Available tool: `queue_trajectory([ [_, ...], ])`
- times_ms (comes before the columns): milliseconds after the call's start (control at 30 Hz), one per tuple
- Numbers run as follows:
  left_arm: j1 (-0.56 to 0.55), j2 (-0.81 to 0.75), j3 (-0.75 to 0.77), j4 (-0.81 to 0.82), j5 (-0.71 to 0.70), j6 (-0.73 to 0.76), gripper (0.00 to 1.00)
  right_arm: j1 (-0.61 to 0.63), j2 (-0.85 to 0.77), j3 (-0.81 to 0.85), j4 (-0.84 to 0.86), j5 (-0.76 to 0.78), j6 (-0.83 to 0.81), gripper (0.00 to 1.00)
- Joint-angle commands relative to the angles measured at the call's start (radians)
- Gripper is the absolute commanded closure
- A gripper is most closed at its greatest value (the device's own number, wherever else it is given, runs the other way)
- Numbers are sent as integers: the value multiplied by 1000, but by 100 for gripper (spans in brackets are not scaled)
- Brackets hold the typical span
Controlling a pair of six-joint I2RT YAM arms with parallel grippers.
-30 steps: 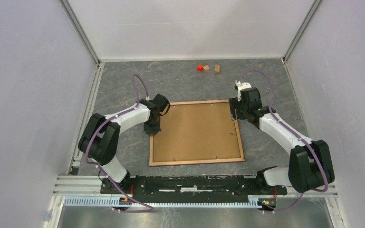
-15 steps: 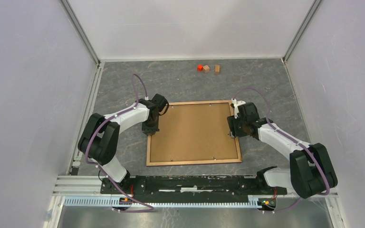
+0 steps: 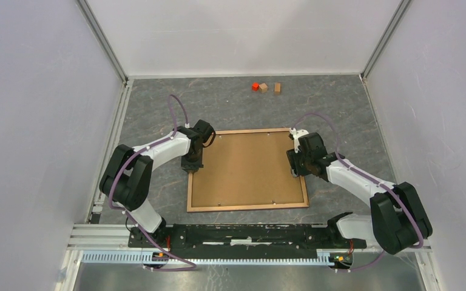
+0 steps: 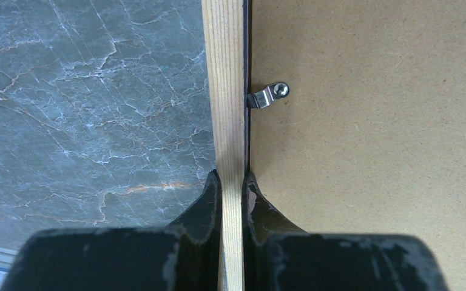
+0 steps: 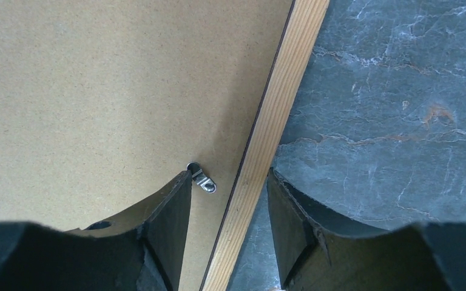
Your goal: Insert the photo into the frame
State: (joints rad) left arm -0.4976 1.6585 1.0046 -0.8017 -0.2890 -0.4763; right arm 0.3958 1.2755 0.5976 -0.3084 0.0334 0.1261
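Observation:
The frame point(image 3: 247, 207) lies flat on the grey table, light wood rails up, with a brown backing board point(image 3: 246, 167) filling it. The photo is hidden. My left gripper point(image 3: 193, 165) is shut on the left rail point(image 4: 230, 91), one finger on each side of the rail, close to a metal clip point(image 4: 268, 96). My right gripper point(image 3: 296, 171) stands open astride the right rail point(image 5: 279, 109). Its left finger point(image 5: 170, 212) is over the board by a clip point(image 5: 203, 180), and its right finger point(image 5: 288, 218) is over the table, with gaps to the rail.
A red block point(image 3: 255, 86) and two small wooden blocks point(image 3: 263, 87) point(image 3: 276, 87) sit near the back wall. White enclosure walls stand left, right and behind. The arm bases and a metal rail point(image 3: 249, 233) run along the near edge.
The right gripper has come down from the frame's back right corner along the right rail, and its jaws have narrowed. The frame has shifted slightly left. The left gripper keeps its hold.

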Motion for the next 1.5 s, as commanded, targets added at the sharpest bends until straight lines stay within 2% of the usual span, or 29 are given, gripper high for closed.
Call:
queue_trajectory([
  [0,3,-15,-1,-16,-53,68,98,24,9,-5,3,58,-6,46],
  [467,1,-21,-7,-11,-36,64,98,75,53,-40,22,174,58,53],
  [633,2,-21,-11,-7,-24,54,98,91,56,-51,-12,255,147,61],
  [733,2,-21,-9,-4,-20,53,98,103,57,-60,-21,246,204,78],
  [867,3,-24,-12,1,-15,49,98,137,79,-64,-37,215,281,82],
  [967,2,-27,-14,3,-9,44,98,151,95,-73,-66,242,384,99],
  [1000,1,-30,-14,4,-9,40,98,154,104,-75,-84,257,425,100],
  [1200,2,-36,-18,13,8,25,98,194,163,-47,-180,316,589,100],
  [1300,2,-41,-20,15,17,22,98,207,153,-58,-143,282,579,99],
  [1467,1,-56,-30,20,16,19,98,206,174,-7,-196,297,553,67],
])
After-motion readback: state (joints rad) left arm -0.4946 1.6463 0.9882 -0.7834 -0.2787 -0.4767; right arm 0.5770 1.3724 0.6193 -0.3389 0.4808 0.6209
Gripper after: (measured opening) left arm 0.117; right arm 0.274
